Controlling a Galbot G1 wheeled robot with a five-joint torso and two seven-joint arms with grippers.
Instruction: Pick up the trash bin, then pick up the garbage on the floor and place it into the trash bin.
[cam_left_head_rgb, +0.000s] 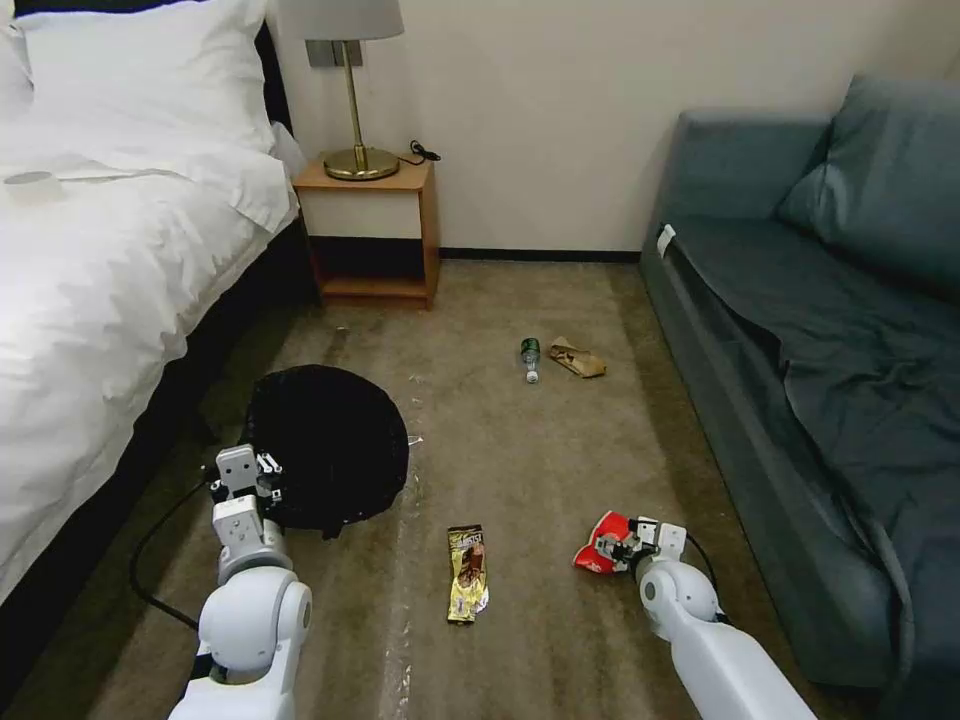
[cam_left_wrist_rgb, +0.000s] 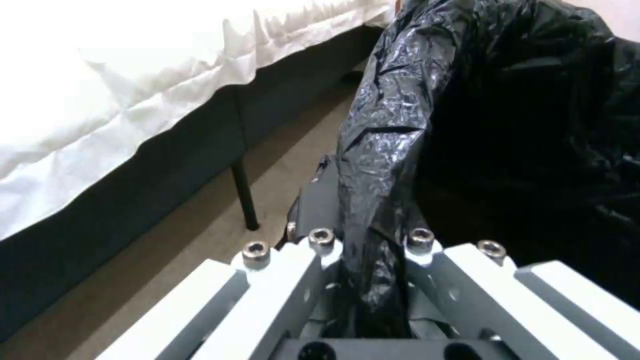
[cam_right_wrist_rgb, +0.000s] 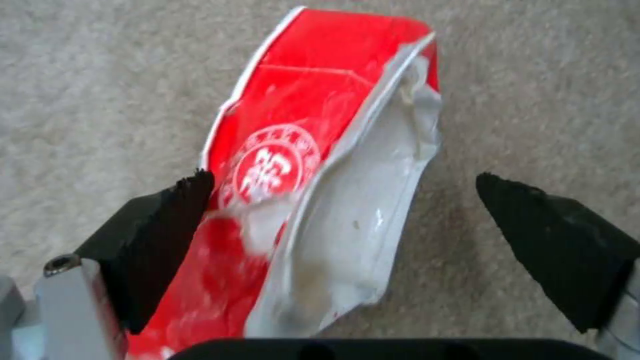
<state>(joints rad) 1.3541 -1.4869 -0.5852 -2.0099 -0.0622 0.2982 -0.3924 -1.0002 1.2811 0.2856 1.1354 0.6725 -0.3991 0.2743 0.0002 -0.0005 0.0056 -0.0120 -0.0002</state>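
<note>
Trash bin (cam_left_head_rgb: 335, 450), black bag folded over its rim, hung at the left gripper (cam_left_head_rgb: 262, 478), close beside the bed's (cam_left_head_rgb: 100, 300) dark base. In the left wrist view the jaws were clamped on the bag-covered rim (cam_left_wrist_rgb: 380, 200), with a strip of bare carpet (cam_left_wrist_rgb: 220, 235) between bin and bed frame. The right gripper (cam_left_head_rgb: 618, 548) was down at the red-white wrapper (cam_left_head_rgb: 600, 545) on the floor near the sofa's (cam_left_head_rgb: 800, 400) front edge. Seen from the right wrist, its jaws stood spread, one black fingertip (cam_right_wrist_rgb: 167, 225) touching the wrapper's (cam_right_wrist_rgb: 313, 200) red edge, the other apart from its white side, with carpet showing between. The yellow-brown candy wrapper (cam_left_head_rgb: 467, 573) lay flat between the two arms. The small bottle (cam_left_head_rgb: 530, 358) and the crumpled brown paper (cam_left_head_rgb: 577, 358) lay just beside each other farther out, toward the wall. Open carpet ran down the middle from the nightstand (cam_left_head_rgb: 370, 230) to the robot, with bed and sofa closing both sides.
</note>
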